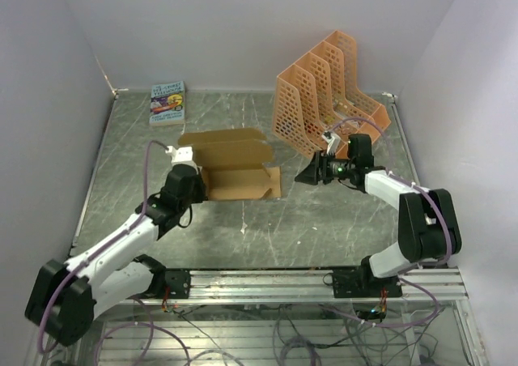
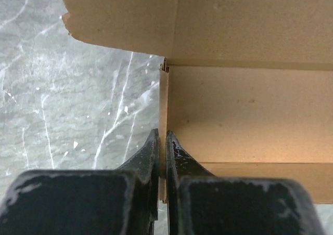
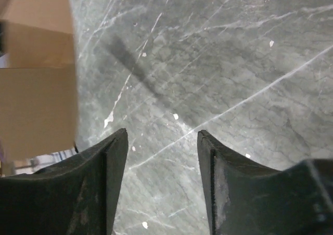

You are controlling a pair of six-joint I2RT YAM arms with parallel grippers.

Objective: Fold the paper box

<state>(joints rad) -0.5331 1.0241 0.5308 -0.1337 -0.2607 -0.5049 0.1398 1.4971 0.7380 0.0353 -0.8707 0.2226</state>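
A: Tan cardboard, the paper box (image 1: pixel 235 168) lies part-unfolded on the bench (image 1: pixel 324 220), near the orange rack (image 1: pixel 324 99).
B: Left wrist: left gripper (image 2: pixel 162 141) pinched tight on the box's edge flap.
A: Right wrist: right gripper (image 3: pixel 162 133) spread wide above marble, holding nothing; box off to its side.

We see only part of the paper box (image 2: pixel 250 115) from the left wrist: the top and right edges of the view cut it off, and the left gripper (image 2: pixel 162 137), its fingers (image 2: pixel 148 158) pinched on a thin wall, covers that wall's lower end. From the right wrist the box is a blurred tan patch cut by the left edge. From above, the print on the book (image 1: pixel 167 103) is too small for us to read
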